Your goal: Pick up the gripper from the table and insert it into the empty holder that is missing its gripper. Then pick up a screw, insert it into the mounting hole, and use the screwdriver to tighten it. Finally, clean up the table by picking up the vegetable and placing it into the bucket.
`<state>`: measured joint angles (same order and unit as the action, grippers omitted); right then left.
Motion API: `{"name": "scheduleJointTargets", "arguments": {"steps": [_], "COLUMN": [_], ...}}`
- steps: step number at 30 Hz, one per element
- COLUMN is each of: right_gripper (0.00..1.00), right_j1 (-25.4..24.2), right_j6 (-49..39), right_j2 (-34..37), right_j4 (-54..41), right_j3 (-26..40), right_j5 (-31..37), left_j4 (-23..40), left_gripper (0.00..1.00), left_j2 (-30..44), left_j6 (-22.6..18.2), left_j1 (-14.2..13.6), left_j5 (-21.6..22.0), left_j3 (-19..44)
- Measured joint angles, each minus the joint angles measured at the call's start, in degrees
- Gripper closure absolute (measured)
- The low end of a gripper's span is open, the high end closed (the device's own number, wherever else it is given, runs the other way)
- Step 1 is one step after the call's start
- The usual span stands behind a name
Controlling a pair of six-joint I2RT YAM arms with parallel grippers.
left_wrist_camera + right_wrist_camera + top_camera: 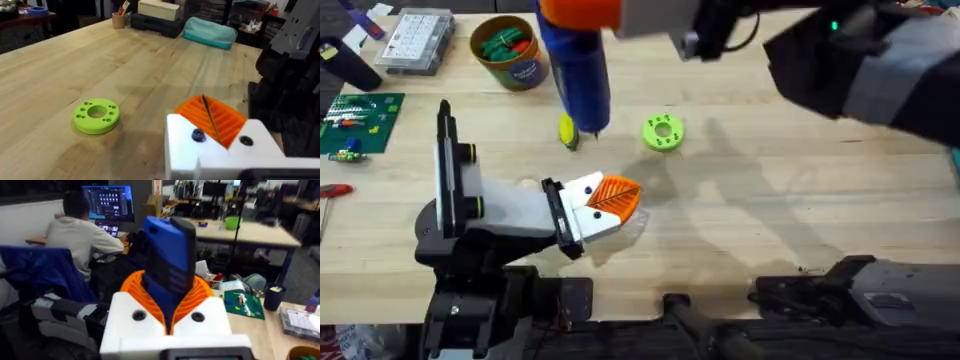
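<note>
Right gripper (pixel 582 12) clamped on screwdriver (pixel 578 75).
Its tip hangs beside the vegetable (pixel 566 131); left gripper (pixel 620 200), jaws closed, rests nearby.

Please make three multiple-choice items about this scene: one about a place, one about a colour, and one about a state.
1. In the overhead view, where does the green disc lie?
A. left of the vegetable
B. right of the vegetable
C. on top of the vegetable

2. What colour is the screwdriver's body?
A. red
B. white
C. blue

3. What is the state of the right gripper?
A. open, holding nothing
B. shut on the screwdriver
C. shut on the vegetable

Answers:
1. B: the green disc lies flat on the table, right of the vegetable and apart from it.
2. C: the screwdriver is a thick blue cylinder.
3. B: the right gripper has its jaws clamped around the blue body.
</note>
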<state>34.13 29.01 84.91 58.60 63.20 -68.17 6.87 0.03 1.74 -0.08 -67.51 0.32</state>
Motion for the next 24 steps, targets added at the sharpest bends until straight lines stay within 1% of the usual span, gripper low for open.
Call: {"name": "scheduleJointTargets", "arguments": {"steps": [4, 9, 15, 19, 24], "right_gripper": [0.985, 0.985, 0.985, 0.985, 0.985], "right_j1": [0.41, 1.66, 2.84, 3.24, 3.71], "right_j6": [-0.31, -0.30, -0.61, -3.68, -5.54], "right_j2": [-1.12, -1.14, -1.14, -1.14, -1.10], "right_j4": [6.45, 7.61, 7.78, 7.79, 6.49], "right_j3": [-4.38, -7.17, -7.48, -7.48, -7.48], "right_j5": [0.43, 0.64, 0.42, -1.58, -2.08], "left_j4": [0.00, 0.00, 0.00, 0.00, 0.00], "left_gripper": [0.996, 0.996, 0.996, 0.996, 0.996], "left_j2": [0.00, 0.00, 0.00, 0.00, 0.00], "left_j6": [0.00, 0.00, 0.00, 0.00, 0.00], "left_j1": [0.00, 0.00, 0.00, 0.00, 0.00], "left_j5": [0.00, 0.00, 0.00, 0.00, 0.00], "left_j3": [0.00, 0.00, 0.00, 0.00, 0.00]}}
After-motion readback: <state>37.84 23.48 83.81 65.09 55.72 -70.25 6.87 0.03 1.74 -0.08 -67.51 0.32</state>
